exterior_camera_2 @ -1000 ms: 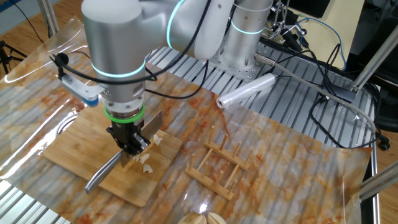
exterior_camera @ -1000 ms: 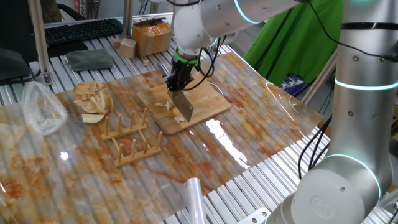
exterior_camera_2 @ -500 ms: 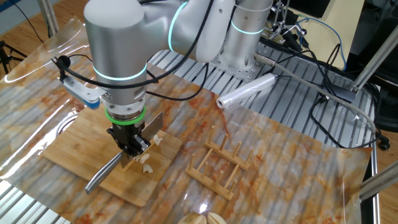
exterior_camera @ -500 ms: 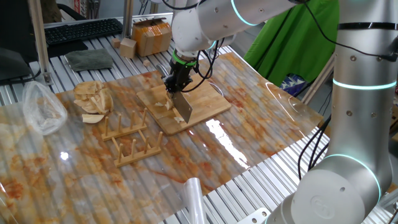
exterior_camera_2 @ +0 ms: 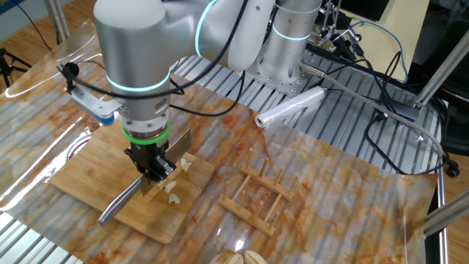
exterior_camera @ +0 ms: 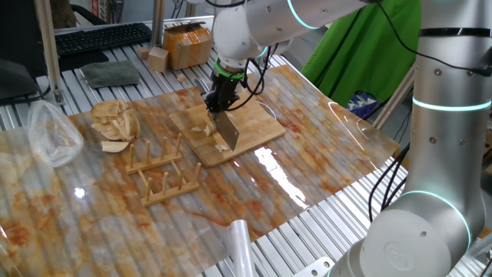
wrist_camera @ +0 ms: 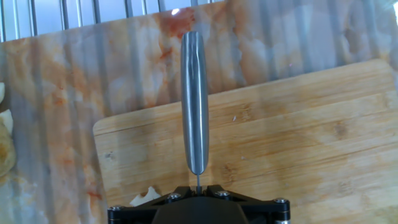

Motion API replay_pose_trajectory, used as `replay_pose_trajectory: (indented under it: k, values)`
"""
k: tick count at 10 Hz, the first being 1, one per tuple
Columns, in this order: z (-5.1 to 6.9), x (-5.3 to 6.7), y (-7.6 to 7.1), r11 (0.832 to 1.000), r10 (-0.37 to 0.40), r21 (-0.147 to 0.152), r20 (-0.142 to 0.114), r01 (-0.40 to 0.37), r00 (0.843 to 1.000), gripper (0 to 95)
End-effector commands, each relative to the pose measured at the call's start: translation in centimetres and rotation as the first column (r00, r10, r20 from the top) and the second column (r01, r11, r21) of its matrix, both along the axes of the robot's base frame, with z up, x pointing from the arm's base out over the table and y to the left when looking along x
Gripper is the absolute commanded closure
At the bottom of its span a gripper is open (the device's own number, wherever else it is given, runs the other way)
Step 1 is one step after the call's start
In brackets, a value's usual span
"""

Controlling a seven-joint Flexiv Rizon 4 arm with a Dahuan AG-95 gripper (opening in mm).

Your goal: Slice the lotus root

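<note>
Lotus root, small pale cream pieces point(exterior_camera_2: 173, 189), lies on the light bamboo cutting board point(exterior_camera_2: 80, 176) directly under and just right of the black two-finger gripper point(exterior_camera_2: 152, 172). That gripper is clamped on a steel-handled cleaver point(exterior_camera_2: 121, 203), its grey handle point(wrist_camera: 194, 99) slanting out left and its flat blade point(exterior_camera: 228, 132) meeting the board beside the pieces.

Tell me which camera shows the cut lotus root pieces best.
The other fixed view: the lotus root pieces lie in plain sight on the bamboo board, beside the gripper holding the knife. One fixed view shows them small and beside the blade. The hand view catches only pale bits at its bottom and left edges.
</note>
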State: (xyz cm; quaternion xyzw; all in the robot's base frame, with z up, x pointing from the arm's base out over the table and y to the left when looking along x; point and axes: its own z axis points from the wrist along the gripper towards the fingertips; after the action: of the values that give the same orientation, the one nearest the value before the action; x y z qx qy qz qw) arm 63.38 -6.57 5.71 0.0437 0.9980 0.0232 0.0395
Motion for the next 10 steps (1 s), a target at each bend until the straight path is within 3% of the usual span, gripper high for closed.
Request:
replay_pose_trajectory:
  k: [1,5,8,10]
  values:
    - [-0.1,0.2,0.0,1.0,-0.001,0.003,-0.001,0.001,1.0,95.0]
    - [-1.8,0.4,0.8,1.0,-0.016,0.007,0.039,0.016,0.999,95.0]
    - [-1.9,0.6,0.8,1.0,-0.02,0.011,0.039,0.02,0.999,95.0]
    - [-1.6,0.4,0.7,1.0,-0.016,0.004,0.025,0.016,1.0,95.0]
